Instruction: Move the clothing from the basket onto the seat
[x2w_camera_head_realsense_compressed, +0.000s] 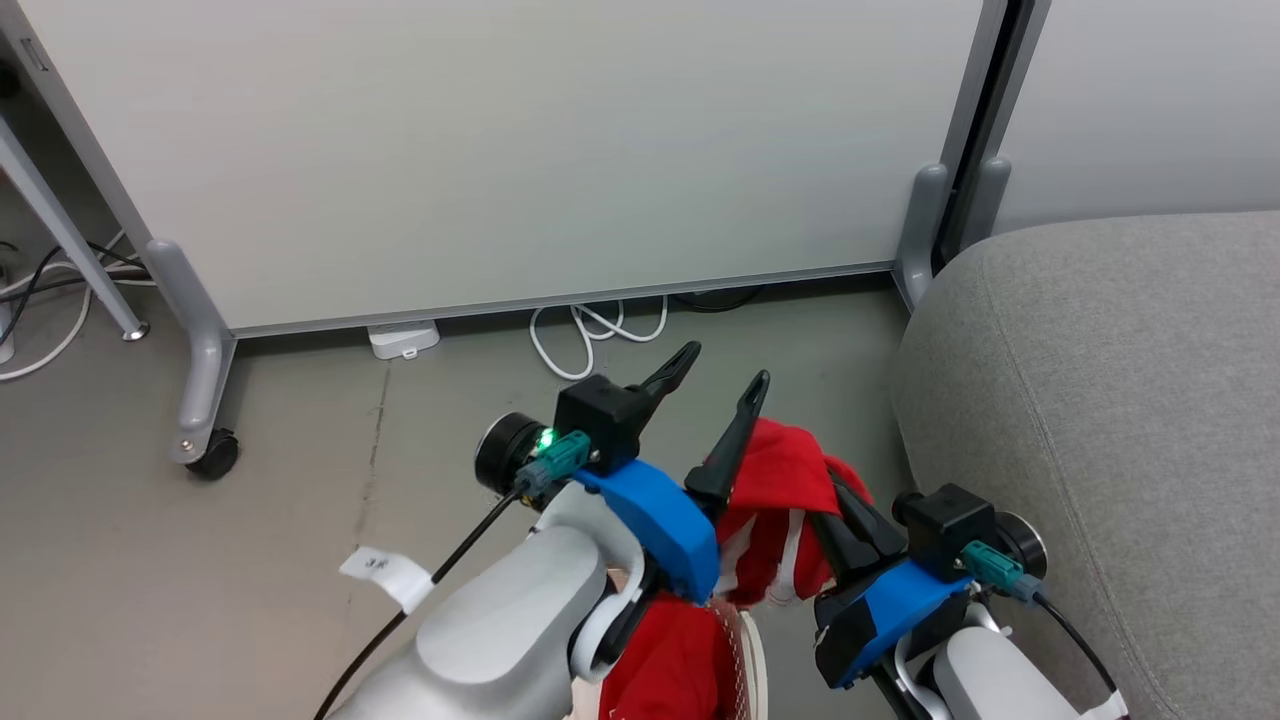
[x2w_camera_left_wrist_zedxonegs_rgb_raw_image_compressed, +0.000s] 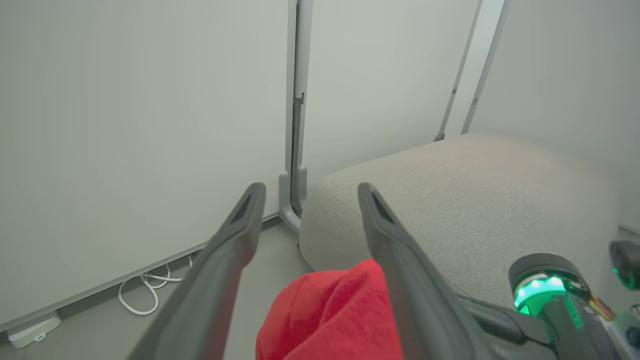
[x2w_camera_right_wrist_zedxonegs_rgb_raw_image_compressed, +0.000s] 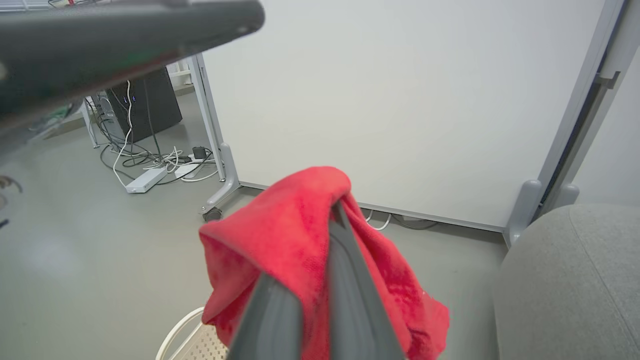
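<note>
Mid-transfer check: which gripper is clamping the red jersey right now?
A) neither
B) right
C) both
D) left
B: the right gripper is shut on the red jersey, which drapes over its fingers, while the left gripper stands open with its fingers spread, clamping nothing.

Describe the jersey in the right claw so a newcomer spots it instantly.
Find the grey sofa at the right of the head view. Just left of its rounded edge, the right claw pinches a red jersey above the basket. Unlike the red cloth lying lower in the basket, it is held up and bunched over the claw, white stripes showing.
</note>
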